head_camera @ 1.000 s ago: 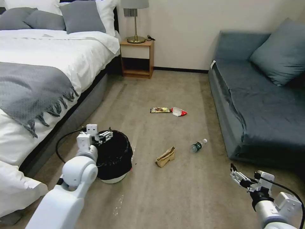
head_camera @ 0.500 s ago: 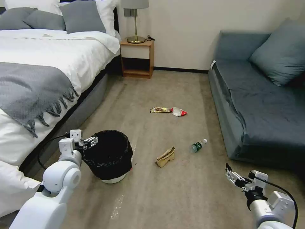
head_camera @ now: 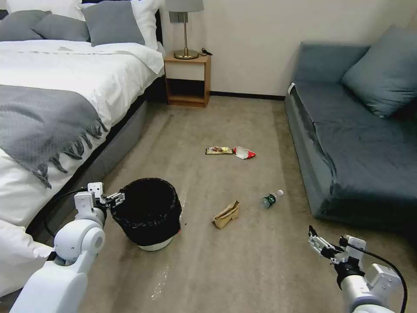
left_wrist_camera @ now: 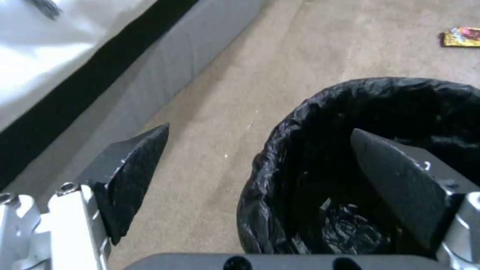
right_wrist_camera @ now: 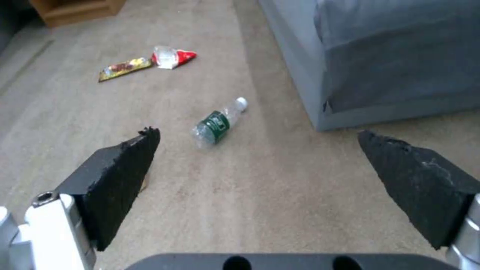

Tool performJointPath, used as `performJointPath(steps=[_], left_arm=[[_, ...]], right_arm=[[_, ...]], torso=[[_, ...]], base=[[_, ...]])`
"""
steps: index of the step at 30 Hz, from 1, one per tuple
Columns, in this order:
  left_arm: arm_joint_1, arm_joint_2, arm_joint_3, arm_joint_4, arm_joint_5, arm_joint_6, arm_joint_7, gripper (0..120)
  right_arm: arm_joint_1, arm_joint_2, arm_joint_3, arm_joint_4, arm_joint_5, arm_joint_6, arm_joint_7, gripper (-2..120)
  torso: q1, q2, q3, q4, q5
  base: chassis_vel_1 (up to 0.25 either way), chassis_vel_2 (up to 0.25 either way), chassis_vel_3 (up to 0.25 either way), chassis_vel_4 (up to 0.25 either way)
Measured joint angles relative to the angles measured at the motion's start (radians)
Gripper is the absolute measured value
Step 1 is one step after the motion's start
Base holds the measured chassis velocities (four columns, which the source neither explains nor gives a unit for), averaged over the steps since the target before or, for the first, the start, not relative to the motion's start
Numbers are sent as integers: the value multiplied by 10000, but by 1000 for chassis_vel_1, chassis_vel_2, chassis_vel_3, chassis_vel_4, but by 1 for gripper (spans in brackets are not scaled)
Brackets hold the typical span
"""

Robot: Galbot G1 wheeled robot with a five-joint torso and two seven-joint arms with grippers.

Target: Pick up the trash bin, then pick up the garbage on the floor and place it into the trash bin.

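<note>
The trash bin (head_camera: 150,213), white with a black liner, stands upright on the carpet beside the bed. My left gripper (head_camera: 114,198) is open at the bin's left rim. In the left wrist view the left gripper (left_wrist_camera: 260,131) straddles the rim (left_wrist_camera: 272,157), one finger inside the bin and one outside. The garbage lies on the floor: a tan paper bag (head_camera: 226,214), a clear bottle (head_camera: 271,199) (right_wrist_camera: 217,123), a yellow-brown wrapper (head_camera: 219,150) (right_wrist_camera: 125,68) and a red-and-white packet (head_camera: 244,152) (right_wrist_camera: 172,58). My right gripper (head_camera: 316,242) (right_wrist_camera: 257,133) hangs open and empty, nearer to me than the bottle.
A bed (head_camera: 65,100) with a grey throw runs along the left. A blue sofa (head_camera: 360,143) runs along the right, close to the bottle. A nightstand (head_camera: 187,80) with a lamp stands at the far wall. Open carpet (head_camera: 226,269) lies between bed and sofa.
My left gripper has slid left and back toward me, from over the bin's opening to its left rim. The right gripper has drifted slightly left and lower. The bin has stayed put.
</note>
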State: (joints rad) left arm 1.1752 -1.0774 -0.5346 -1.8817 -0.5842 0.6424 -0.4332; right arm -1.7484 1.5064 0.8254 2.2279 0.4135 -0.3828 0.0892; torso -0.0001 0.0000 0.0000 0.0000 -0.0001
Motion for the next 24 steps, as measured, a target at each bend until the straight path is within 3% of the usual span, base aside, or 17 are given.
performJointPath(steps=[7, 24], left_arm=[[-540, -302, 380, 999, 73, -39, -76, 98], [-1018, -752, 856, 1977, 109, 232, -270, 98]], right_arm=[[-10, -27, 80, -111, -64, 53, -17, 100], [74, -45, 40, -425, -193, 177, -32, 100]], torso=[[0, 0, 0, -1, 1], [0, 0, 0, -1, 1]], base=[[0, 0, 0, 0], [0, 0, 0, 0]])
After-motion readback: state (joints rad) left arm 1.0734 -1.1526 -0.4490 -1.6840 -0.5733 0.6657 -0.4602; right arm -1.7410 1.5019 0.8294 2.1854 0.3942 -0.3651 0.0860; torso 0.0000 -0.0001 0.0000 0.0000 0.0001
